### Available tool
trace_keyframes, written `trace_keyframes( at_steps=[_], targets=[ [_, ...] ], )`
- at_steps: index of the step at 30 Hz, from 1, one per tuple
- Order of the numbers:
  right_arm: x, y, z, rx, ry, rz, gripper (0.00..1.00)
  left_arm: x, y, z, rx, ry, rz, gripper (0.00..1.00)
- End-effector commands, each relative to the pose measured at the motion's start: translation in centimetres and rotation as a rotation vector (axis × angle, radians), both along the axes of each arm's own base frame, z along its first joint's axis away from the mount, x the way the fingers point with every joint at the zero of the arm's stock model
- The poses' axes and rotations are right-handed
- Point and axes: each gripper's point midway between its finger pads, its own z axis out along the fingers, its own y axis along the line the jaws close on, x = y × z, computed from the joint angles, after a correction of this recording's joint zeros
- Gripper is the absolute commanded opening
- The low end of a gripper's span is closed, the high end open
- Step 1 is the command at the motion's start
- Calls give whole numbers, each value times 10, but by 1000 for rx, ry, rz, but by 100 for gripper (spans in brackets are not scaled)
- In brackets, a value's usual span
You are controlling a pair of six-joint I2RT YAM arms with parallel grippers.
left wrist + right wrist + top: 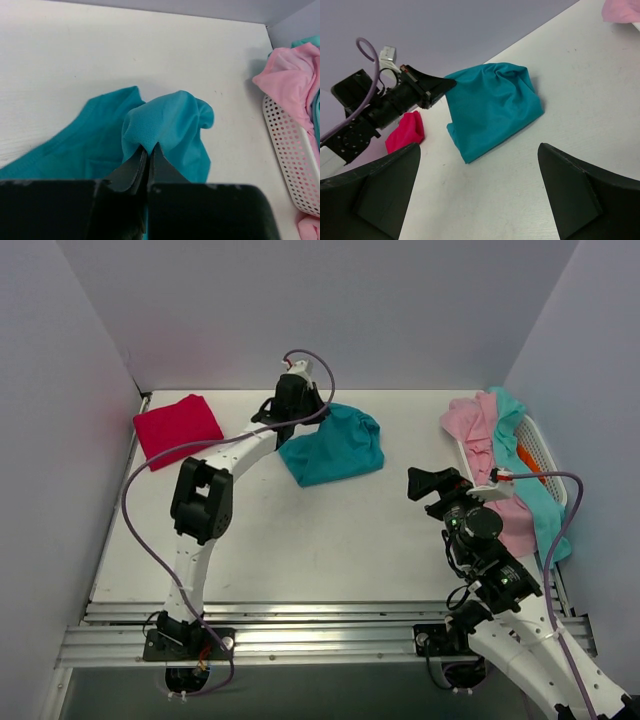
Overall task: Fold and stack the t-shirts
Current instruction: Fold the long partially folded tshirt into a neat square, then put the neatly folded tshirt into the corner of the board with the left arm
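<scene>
A deep teal t-shirt [335,446] lies partly folded at the table's far middle; it also shows in the left wrist view [165,130] and the right wrist view [492,107]. My left gripper [293,405] is shut on a pinched fold of its left edge, lifting it [148,148]. A folded crimson-red t-shirt [177,428] lies at the far left, also in the right wrist view [405,132]. My right gripper [432,485] is open and empty above the table, right of the teal shirt, its fingers [380,192] wide apart.
A white perforated basket [538,452] stands at the right edge, draped with pale pink [478,425], light aqua [510,412] and orange [528,460] shirts. It shows in the left wrist view [292,150]. Grey walls enclose the table on three sides.
</scene>
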Motion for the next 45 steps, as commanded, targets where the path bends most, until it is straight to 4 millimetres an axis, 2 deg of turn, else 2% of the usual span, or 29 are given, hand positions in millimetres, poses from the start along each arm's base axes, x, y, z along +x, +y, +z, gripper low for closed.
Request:
trace_keyframes(
  at_steps=[1,6,7,8,10,11,12,13,14,15,16,17,18,19,20,21,22,23,24,25,28,31,33,34,35,37,38,39,45],
  targets=[
    [1,-1,9,3,-35,-8,100,-12,17,78,8,-102,15,2],
    [2,1,6,-4,-29,-5,100,-33,46,75,19,-106,93,2],
    [3,1,3,-6,-22,-4,100,-46,58,67,19,-99,115,2],
    [3,2,3,-6,-22,-4,100,-48,72,64,25,-106,171,2],
    [4,3,0,-8,-16,-1,100,-54,99,71,-8,-137,268,2],
    [4,3,0,-8,-18,3,100,-63,115,40,17,-89,313,2],
    [4,4,0,-8,-18,7,100,-61,144,30,42,-89,431,2],
    [5,5,-2,-12,-14,10,100,-61,158,31,-1,-100,501,2],
    [5,6,-2,-13,-11,12,100,-64,172,9,11,-69,538,3],
    [5,8,-1,-10,-12,22,100,-53,189,7,-12,-74,559,13],
    [5,8,-2,-8,-10,24,100,-43,195,-21,14,-32,553,38],
    [5,9,0,-1,-18,28,100,-23,194,-13,2,-50,536,97],
    [4,12,0,2,-19,40,100,-14,195,-25,29,-7,511,94],
    [4,13,0,7,-21,46,100,-3,200,-59,40,75,478,94],
    [4,14,1,10,-23,51,100,5,201,-62,37,91,472,94],
    [3,14,3,14,-27,55,100,13,201,-57,18,79,473,94],
    [2,14,2,13,-26,57,100,13,204,-53,1,66,471,94],
    [1,14,2,12,-26,58,100,9,205,-40,-30,25,474,94],
    [0,13,2,7,-23,59,100,6,207,-48,-28,27,481,94],
    [-1,12,2,7,-24,53,100,2,211,-26,-45,-17,498,94],
    [-3,11,3,1,-24,54,100,-13,216,-5,-62,-40,507,94],
    [-3,11,5,3,-28,54,100,-37,215,-6,-60,25,497,94],
    [-2,12,2,2,-21,56,100,-54,202,-1,-93,30,465,94],
    [-1,12,2,4,-21,56,100,-61,199,-6,-99,42,460,94],
    [-1,14,2,6,-21,60,100,-74,194,-21,-94,75,448,94],
    [-1,14,1,9,-18,61,100,-86,186,-28,-118,101,435,94],
    [-1,15,-1,9,-15,64,100,-94,185,-40,-116,130,433,94],
    [-2,15,-1,11,-15,64,100,-100,177,-44,-135,147,420,94],
    [-8,7,0,13,-16,46,100,-127,158,-84,-152,257,409,94]
  ],
)
